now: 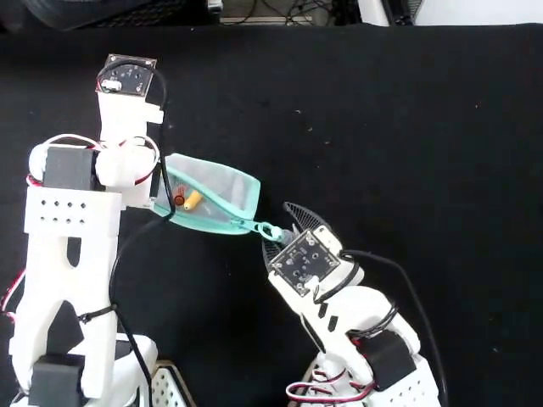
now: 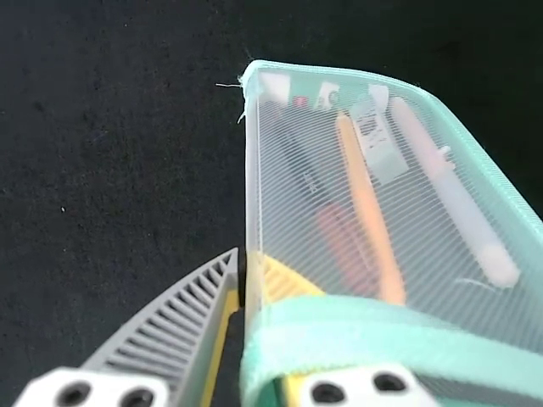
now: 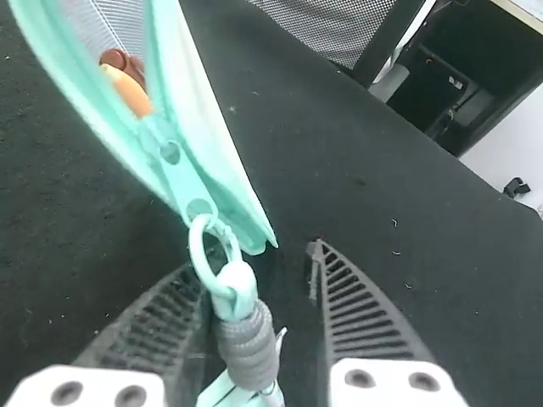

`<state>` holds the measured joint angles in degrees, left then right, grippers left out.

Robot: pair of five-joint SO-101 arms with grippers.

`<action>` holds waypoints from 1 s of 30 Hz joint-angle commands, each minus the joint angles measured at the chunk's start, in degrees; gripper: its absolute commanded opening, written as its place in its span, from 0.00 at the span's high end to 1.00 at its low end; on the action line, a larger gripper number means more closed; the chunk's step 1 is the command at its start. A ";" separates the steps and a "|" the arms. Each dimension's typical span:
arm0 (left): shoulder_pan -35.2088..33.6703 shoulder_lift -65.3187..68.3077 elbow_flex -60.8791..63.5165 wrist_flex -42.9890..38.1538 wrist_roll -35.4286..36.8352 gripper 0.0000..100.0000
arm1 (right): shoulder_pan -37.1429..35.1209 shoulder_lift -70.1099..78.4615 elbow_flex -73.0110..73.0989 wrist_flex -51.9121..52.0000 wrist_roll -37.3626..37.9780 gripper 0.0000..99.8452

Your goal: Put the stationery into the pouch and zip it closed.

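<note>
The mint mesh pouch (image 1: 216, 195) lies between the two arms, with several pens inside; an orange pen (image 2: 369, 220) and a white pen (image 2: 450, 203) show through the mesh. My left gripper (image 1: 161, 202) is shut on the pouch's left end (image 2: 248, 267). At the other end the zipper pull (image 1: 270, 231), a ring on a grey cord (image 3: 242, 326), hangs between the fingers of my right gripper (image 3: 253, 263). That gripper is open, and the cord rests against one finger. Pen tips (image 3: 127, 85) peek out of the pouch mouth.
A black cloth (image 1: 407, 127) covers the table, with bare room to the right and behind the pouch. The left arm's white body (image 1: 68, 254) stands at the left and the right arm's base (image 1: 373, 356) at the front. A chair and dark furniture stand beyond the table's edge (image 3: 407, 51).
</note>
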<state>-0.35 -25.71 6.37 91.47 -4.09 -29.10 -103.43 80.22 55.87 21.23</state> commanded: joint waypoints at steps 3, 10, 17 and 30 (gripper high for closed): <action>-0.40 -0.18 -0.40 -0.18 0.00 0.97 | 0.79 -5.41 -2.24 -1.14 -0.35 0.88; -0.31 -0.18 -0.40 -0.18 -0.09 0.97 | -1.58 -5.32 -2.42 -2.11 0.09 0.86; -0.40 -0.18 -0.40 -0.18 -0.09 0.97 | -5.80 -5.23 -2.07 -2.20 3.25 0.86; -0.40 -0.18 -0.40 -0.18 -0.09 0.97 | -5.80 -5.32 0.57 -5.54 3.69 0.99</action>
<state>-0.35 -25.71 6.37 91.47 -4.09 -34.11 -103.43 81.36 51.74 24.66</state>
